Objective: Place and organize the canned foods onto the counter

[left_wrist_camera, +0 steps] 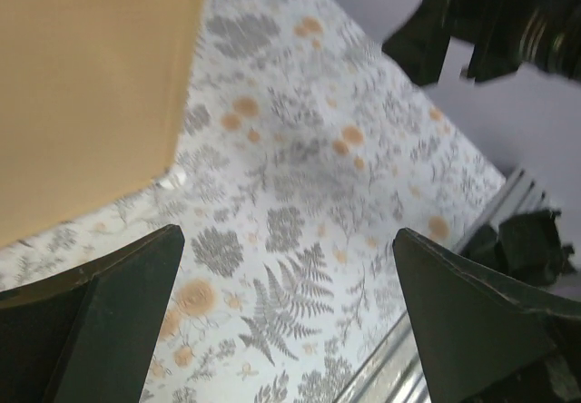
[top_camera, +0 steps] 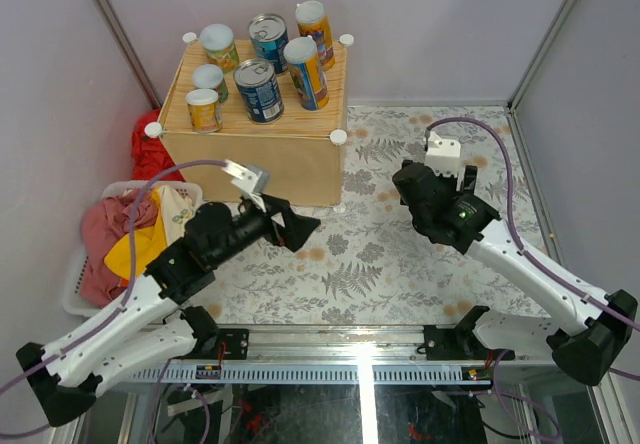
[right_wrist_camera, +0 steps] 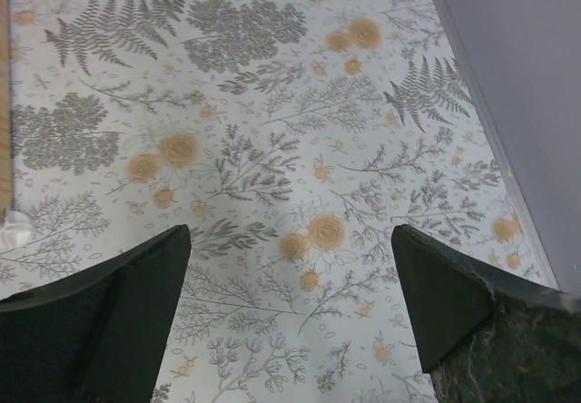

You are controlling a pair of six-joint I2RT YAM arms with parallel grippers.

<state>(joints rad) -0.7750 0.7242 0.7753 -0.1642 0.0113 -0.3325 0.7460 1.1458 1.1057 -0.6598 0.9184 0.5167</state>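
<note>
Several canned foods [top_camera: 260, 90] stand upright on the counter [top_camera: 250, 159], a light-wood box with white knobs at the back left. Among them are tall orange-and-blue tins [top_camera: 306, 72], wide blue ones [top_camera: 268, 42] and short green and yellow ones [top_camera: 204, 110]. My left gripper [top_camera: 300, 228] hovers in front of the counter's lower right corner, open and empty [left_wrist_camera: 288, 233]. The counter's side [left_wrist_camera: 91, 85] fills the upper left of the left wrist view. My right gripper [top_camera: 408, 182] is to the right of the counter, over the floral cloth, open with nothing between its fingers [right_wrist_camera: 290, 230].
A white basket [top_camera: 78, 282] of clothes sits at the left, beside my left arm, with a red cloth [top_camera: 145, 144] behind it. A floral tablecloth [top_camera: 380, 254] covers the table. Enclosure walls stand at the left, back and right. A metal rail [top_camera: 360, 349] runs along the near edge.
</note>
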